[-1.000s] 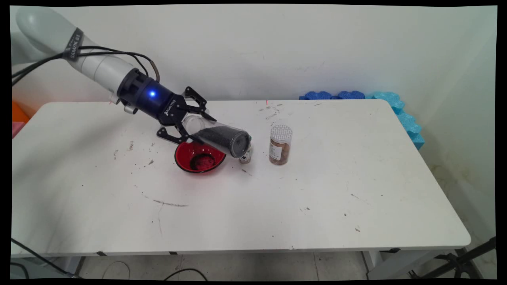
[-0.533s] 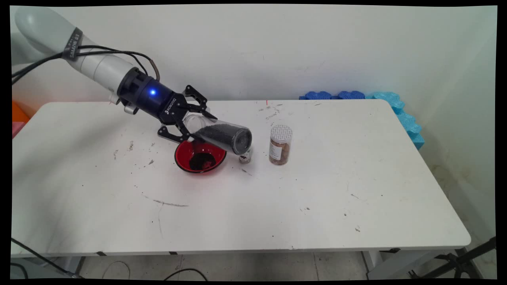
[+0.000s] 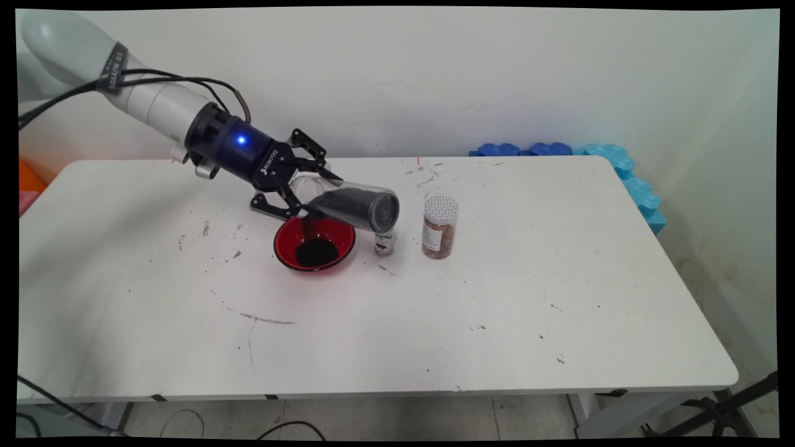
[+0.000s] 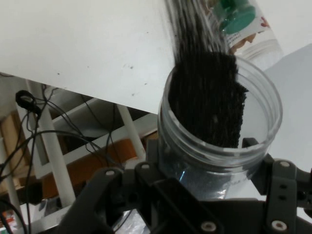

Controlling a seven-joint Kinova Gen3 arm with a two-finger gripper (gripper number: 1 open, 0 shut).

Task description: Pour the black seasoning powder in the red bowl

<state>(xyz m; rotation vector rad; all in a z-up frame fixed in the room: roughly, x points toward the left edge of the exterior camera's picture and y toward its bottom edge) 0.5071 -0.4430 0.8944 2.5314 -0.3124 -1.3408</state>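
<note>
Gripper clamped round clear jar of black grains, near its open mouth. Jar long axis near horizontal, mouth tipped down-left directly above red bowl; grains fall into bowl. Closed end points right, toward small bottle.

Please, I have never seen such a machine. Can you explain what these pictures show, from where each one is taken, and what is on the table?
The machine is a white robot arm ending in a black two-finger gripper. One picture is taken from a fixed camera looking down across the white table. The other comes from a camera on the hand itself. The jaws are shut on a clear plastic jar of black grains, tipped over so the grains spill out of its open mouth. Below it stands a red bowl holding a dark heap. Beside the bowl are a small bottle and a white-capped jar of brown contents.
</note>
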